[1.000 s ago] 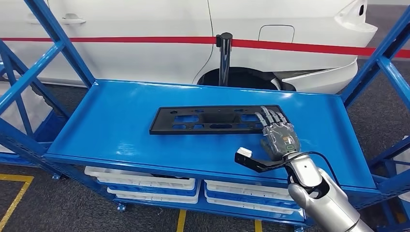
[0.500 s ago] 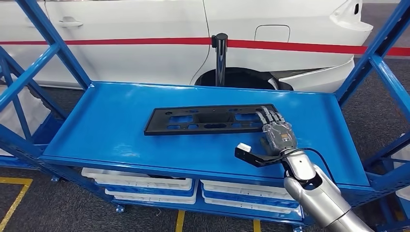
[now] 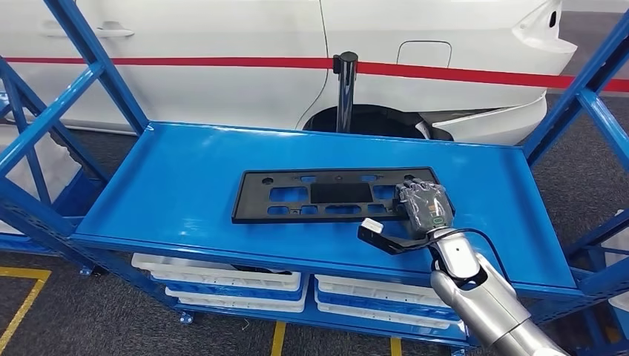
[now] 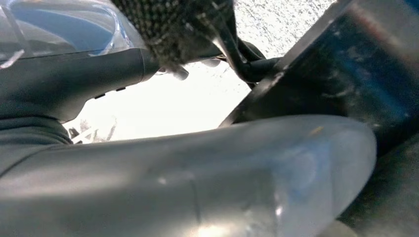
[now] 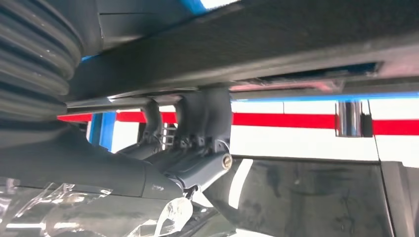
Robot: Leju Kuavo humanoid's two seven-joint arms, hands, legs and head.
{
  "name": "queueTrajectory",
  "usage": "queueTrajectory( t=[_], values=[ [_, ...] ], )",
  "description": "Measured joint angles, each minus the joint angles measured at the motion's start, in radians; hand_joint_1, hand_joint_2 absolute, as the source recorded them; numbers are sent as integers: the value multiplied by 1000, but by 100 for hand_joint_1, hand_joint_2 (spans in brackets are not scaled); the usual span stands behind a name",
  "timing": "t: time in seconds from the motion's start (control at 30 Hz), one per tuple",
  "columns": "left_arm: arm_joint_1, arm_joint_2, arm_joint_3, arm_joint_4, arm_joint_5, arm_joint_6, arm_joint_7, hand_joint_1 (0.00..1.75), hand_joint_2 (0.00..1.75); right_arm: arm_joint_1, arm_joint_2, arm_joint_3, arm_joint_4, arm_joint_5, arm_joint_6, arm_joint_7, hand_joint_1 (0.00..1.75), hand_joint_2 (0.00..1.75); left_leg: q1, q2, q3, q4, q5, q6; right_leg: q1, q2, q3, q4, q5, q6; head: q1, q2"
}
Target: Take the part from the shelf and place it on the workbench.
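Since the earlier frame the right robot hand [image 3: 424,205] has curled its fingers [image 5: 206,116] over the right end of the part [image 3: 334,195], where before they lay stretched flat on it, and the part now sits a little nearer to the front edge of the shelf [image 3: 185,185]. It is a flat black rectangular plate with several cut-out openings, and its long axis runs left to right, almost parallel to the front lip of the shelf, with the right end under the hand. In the right wrist view the fingers hook around the dark edge of the plate, so this hand grips the part. The part lies on the blue top level of the shelf, about in the middle, slightly to the right. Wide bare blue surface is open to its left and behind it, and a narrower strip is between it and the front lip. Blue slanted frame beams [image 3: 89,59] stand at both sides of the shelf. Behind it are a white car [image 3: 222,81] and a dark post [image 3: 345,89]. As for the left robot hand [image 4: 74,79], its fingers stand open.
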Motion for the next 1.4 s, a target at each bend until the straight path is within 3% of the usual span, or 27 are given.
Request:
queueTrajectory(
  t=[0.13, 0.2, 0.27, 0.3, 0.33, 0.37, 0.43, 0.5, 0.53, 0.63, 0.7, 0.77, 0.8, 0.83, 0.87, 0.9, 0.97, 1.03, 1.1, 1.17, 1.2, 1.3, 1.33, 1.37, 1.4],
  values=[
    [-1, -2, 0, 0, 0, 15, 0, 0, 0, -1, 2, 0, 1, 5, -10, 1, 175, 175, 4, 0, -11, 20, -14, -17, 2, -1, 6, -19, 8, -22, 0, 0],
    [-2, -3, 0, 0, 0, 20, -1, 0, 0, -2, 4, -1, 1, 12, -14, 2, 175, 175, 9, 1, -58, 121, -71, -30, -2, -3, 6, -21, 11, -29, -1, 0],
    [-3, -5, 0, 0, 0, 25, -4, 0, 0, -2, 4, -1, 1, 17, -17, 4, 175, 175, 14, 1, -133, 286, -144, -41, -2, -4, 5, -20, 12, -31, -1, 0],
    [-4, -5, 0, 0, 0, 26, -5, 0, 0, -1, 4, -1, 1, 19, -19, 5, 175, 175, 16, 1, -159, 347, -163, -45, -3, -4, 5, -20, 12, -31, -1, 0],
    [-5, -5, 0, 0, 0, 24, -7, 0, 0, 1, 4, -1, 2, 21, -21, 7, 175, 175, 16, 1, -165, 367, -162, -46, -4, -4, 6, -20, 12, -31, -1, 0],
    [-5, -5, 0, 0, 0, 23, -6, 0, 0, 2, 4, -2, 2, 23, -24, 8, 175, 175, 16, 1, -148, 341, -142, -46, -4, -4, 7, -20, 12, -30, -1, 0],
    [-6, -7, 0, 0, 0, 32, -2, 0, 0, 3, 4, -6, 2, 25, -39, 12, 175, 175, 16, 0, -71, 192, -71, -40, -6, -2, 10, -20, 12, -28, -1, 0],
    [-4, -10, 0, 0, 0, 46, 2, 0, 0, 6, 4, -19, -6, 5, -58, 20, 175, 175, 14, 1, -8, 54, -28, -31, -3, 0, 6, -19, 13, -20, -1, 0],
    [-3, -11, 0, 0, 0, 49, 3, 0, 0, 8, 3, -28, -16, -11, -66, 24, 175, 175, 11, 1, 4, 23, -22, -26, -1, 0, 3, -20, 15, -13, -1, 0],
    [-1, -13, 0, 0, 0, 50, 4, 0, 0, 15, -2, -58, -66, -81, -77, 31, 175, 175, 10, 1, 7, 4, -14, -8, -3, 0, -8, -15, 12, 4, 0, 0],
    [-1, -15, 0, 0, 0, 51, 6, 0, 0, 15, -5, -81, -118, -138, -78, 37, 175, 175, 12, 4, 9, -4, -6, 6, -3, 1, -47, 69, -41, 8, 1, 0],
    [0, -15, 0, 0, 0, 51, 8, 0, 0, 13, -5, -102, -174, -176, -69, 51, 175, 175, 9, 7, 7, -4, -5, 11, -2, 1, -123, 234, -118, 8, 1, 0],
    [0, -15, 0, 0, 0, 51, 9, 0, 0, 12, -6, -110, -199, -187, -63, 59, 175, 175, 8, 7, 7, -4, -5, 12, -1, 1, -155, 302, -139, 9, 1, 0],
    [0, -15, 0, 0, 0, 51, 9, 0, 0, 11, -8, -117, -221, -194, -60, 64, 175, 175, 7, 6, 8, -4, -6, 13, -1, 1, -171, 333, -141, 10, 1, 0],
    [0, -15, 0, 0, 0, 51, 9, 0, 0, 10, -9, -123, -242, -204, -60, 65, 175, 175, 8, 4, 9, -3, -7, 12, -2, 0, -164, 316, -121, 11, 1, 0],
    [0, -16, 0, 0, 0, 51, 10, 0, 0, 7, -11, -128, -263, -218, -64, 66, 175, 175, 10, 2, 10, -1, -8, 11, -3, 0, -137, 258, -87, 12, 1, 0],
    [-1, -16, 0, 0, 0, 51, 9, 0, 0, -7, -12, -139, -312, -269, -70, 67, 175, 175, 8, -1, 10, 7, -16, 2, -9, -3, -61, 94, -16, 16, 2, 0],
    [-1, -16, 0, 0, 0, 52, 9, 0, 0, -29, -13, -150, -366, -356, -77, 74, 175, 175, 2, -2, 7, 13, -22, -6, -13, 0, -23, 6, 12, 12, 1, 0],
    [-1, -15, 0, 0, 0, 54, 6, 0, 0, -47, -13, -163, -418, -485, -92, 77, 175, 175, 3, -2, 5, 12, -23, -9, -12, 5, -23, -2, 13, -2, 0, 0],
    [-1, -15, 0, 0, 0, 60, 2, 0, 0, -59, -12, -178, -466, -618, -116, 65, 175, 175, 8, -2, -9, 43, -45, -16, -12, 4, -23, -2, 14, -13, 0, 0],
    [-1, -16, 0, 0, 0, 64, -2, 0, 0, -62, -11, -185, -491, -677, -131, 51, 175, 175, 11, -1, -31, 92, -73, -22, -14, 3, -22, -3, 15, -18, 0, 0],
    [-4, -16, 1, 0, 0, 72, -17, 0, 0, -59, -10, -202, -555, -818, -173, 3, 175, 175, 14, -1, -136, 319, -174, -35, -12, 3, -22, -3, 15, -22, 0, 0],
    [-5, -16, 1, 0, 0, 72, -21, 0, 44, -55, -10, -206, -572, -849, -182, -8, 175, 175, 14, -1, -155, 359, -182, -34, -11, 4, -21, -3, 14, -22, 0, 0],
    [-5, -16, 1, 0, 0, 72, -23, 0, 87, -49, -10, -210, -588, -873, -188, -16, 175, 175, 11, -1, -154, 356, -170, -30, -9, 5, -19, -3, 14, -23, 0, 0],
    [-6, -16, 1, 0, 1, 73, -23, 0, 131, -44, -10, -214, -603, -897, -194, -25, 175, 175, 8, -1, -130, 306, -139, -22, -7, 7, -18, -3, 14, -23, 0, 0]
  ],
)
